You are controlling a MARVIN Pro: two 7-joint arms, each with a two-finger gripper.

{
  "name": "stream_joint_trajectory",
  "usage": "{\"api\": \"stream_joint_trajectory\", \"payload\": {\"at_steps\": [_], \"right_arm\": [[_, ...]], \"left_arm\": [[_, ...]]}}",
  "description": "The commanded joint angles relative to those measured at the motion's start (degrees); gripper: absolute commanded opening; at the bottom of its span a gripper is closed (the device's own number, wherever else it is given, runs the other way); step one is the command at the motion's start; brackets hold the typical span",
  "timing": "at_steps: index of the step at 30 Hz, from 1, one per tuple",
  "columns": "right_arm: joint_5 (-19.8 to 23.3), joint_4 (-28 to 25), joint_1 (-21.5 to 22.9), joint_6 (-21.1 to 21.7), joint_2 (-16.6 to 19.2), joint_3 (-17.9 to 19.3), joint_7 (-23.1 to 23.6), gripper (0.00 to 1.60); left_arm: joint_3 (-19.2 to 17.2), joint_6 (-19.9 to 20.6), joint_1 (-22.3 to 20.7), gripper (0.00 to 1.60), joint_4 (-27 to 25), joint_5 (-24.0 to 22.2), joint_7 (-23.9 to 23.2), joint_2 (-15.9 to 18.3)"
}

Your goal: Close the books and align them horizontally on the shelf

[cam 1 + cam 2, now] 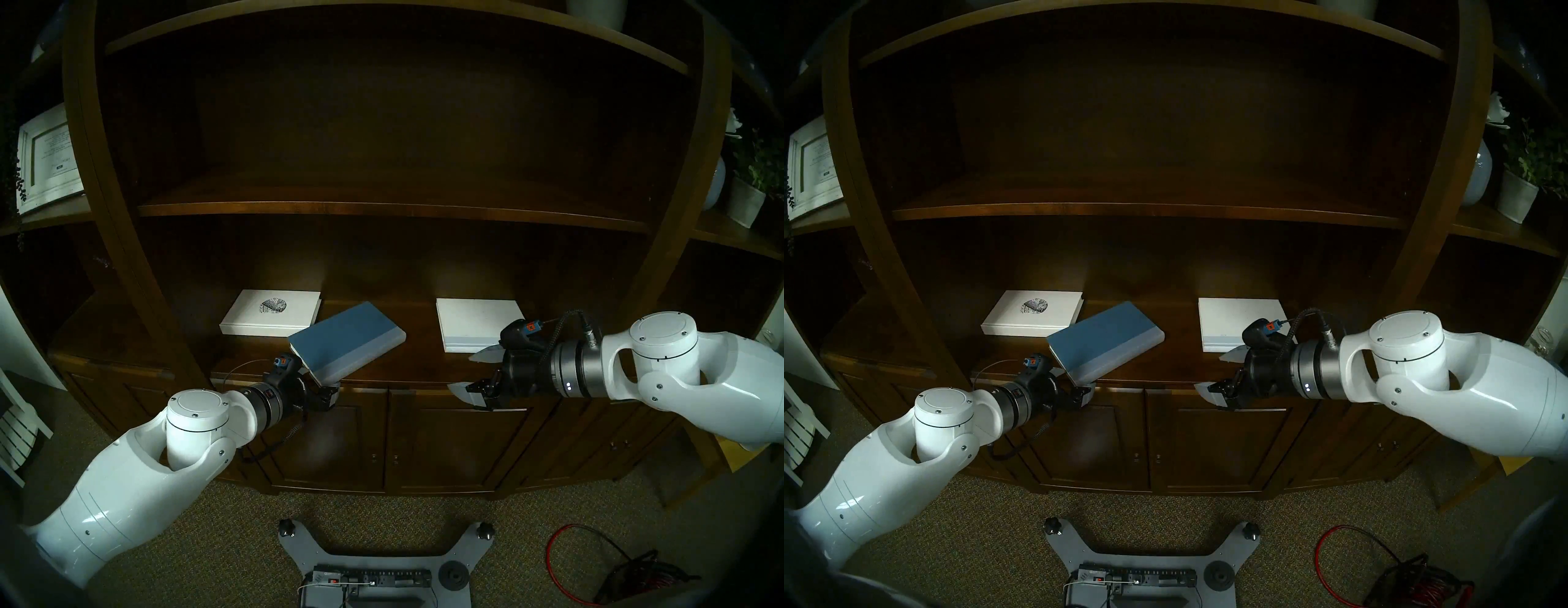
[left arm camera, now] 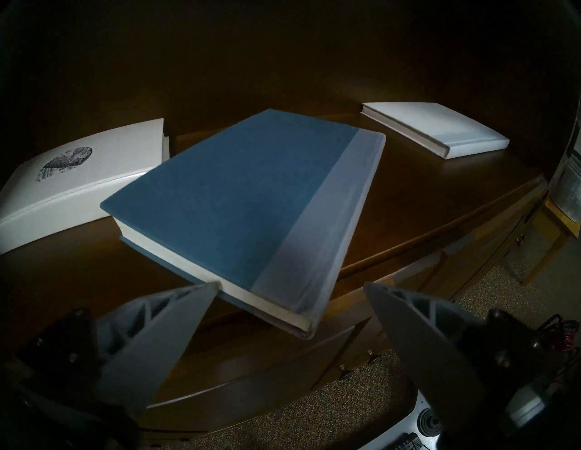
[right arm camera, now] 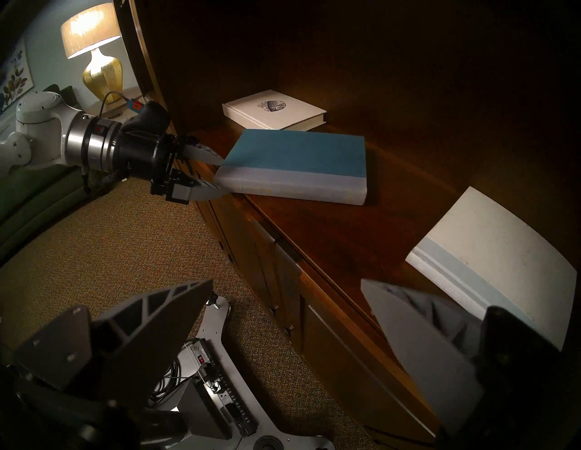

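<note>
Three closed books lie flat on the dark wooden shelf [image 1: 420,365]. The white book with the speckled oval [image 1: 271,318] lies at the left and the plain white book [image 1: 475,322] at the right, both roughly square to the edge. The blue book [image 1: 343,339] lies skewed between them, its near corner over the front edge. My left gripper [image 2: 290,284] is open around that corner, one fingertip [image 2: 210,287] at the page edge. My right gripper [image 1: 471,373] is open and empty at the ledge front, by the plain white book's spine [image 3: 446,267].
A thinner shelf board [image 1: 382,210] runs above the ledge. Panelled cabinet doors [image 1: 424,433] stand below it. A white-framed picture [image 1: 46,157] is in the left bay, and a potted plant [image 1: 746,199] in the right bay. My base [image 1: 369,564] and a red cable [image 1: 568,552] are on the carpet.
</note>
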Motion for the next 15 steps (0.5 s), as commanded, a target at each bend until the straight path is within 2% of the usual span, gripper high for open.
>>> {"api": "stream_joint_trajectory", "payload": {"at_steps": [1, 3, 4, 5, 15], "right_arm": [[0.1, -0.1, 1.0, -0.8, 0.1, 1.3, -0.1, 1.6], [0.1, -0.1, 1.0, -0.7, 0.1, 1.3, -0.1, 1.6], [0.1, -0.1, 1.0, -0.7, 0.1, 1.3, -0.1, 1.6], [0.1, -0.1, 1.0, -0.7, 0.1, 1.3, -0.1, 1.6], [0.1, -0.1, 0.9, -0.8, 0.1, 1.3, -0.1, 1.6]], "left_arm": [[0.0, 0.0, -6.1, 1.6, 0.8, 2.0, -1.7, -3.8], [1.0, 0.4, -7.9, 1.6, 1.4, 2.0, -1.9, -4.1], [-0.2, 0.4, -6.7, 1.6, 0.6, 2.5, -2.1, -4.8], [1.3, 0.7, -8.7, 1.6, 1.2, 2.0, -2.2, -4.4], [1.4, 1.8, -11.4, 1.6, 2.4, 2.6, -3.9, -5.5]]}}
